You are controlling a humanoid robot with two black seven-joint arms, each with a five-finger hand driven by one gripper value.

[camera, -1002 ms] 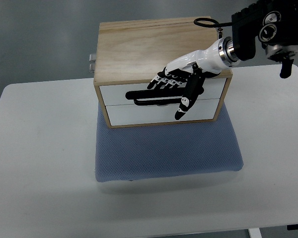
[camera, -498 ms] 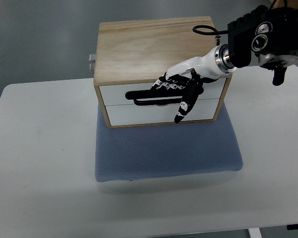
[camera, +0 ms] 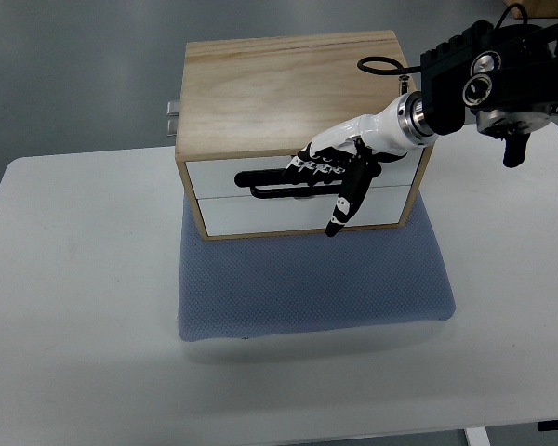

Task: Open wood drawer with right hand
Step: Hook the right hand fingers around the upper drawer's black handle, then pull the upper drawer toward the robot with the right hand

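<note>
White bench (camera: pixel 74 307) carries a blue pad (camera: pixel 307 288) and the wood drawer box (camera: pixel 288 84), where the right hand (camera: pixel 330 167) curls its fingers over the black handle (camera: pixel 270 182) beneath them, gripping; next, I judge, comes a straight pull toward the camera.

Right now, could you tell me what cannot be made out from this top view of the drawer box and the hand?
- Handle of the top drawer: its right part is hidden under the right robot hand, so the grip is unclear.
- Metal fitting behind the wooden box: mostly hidden by the box.
- Right arm: cut off by the picture's right edge.
</note>
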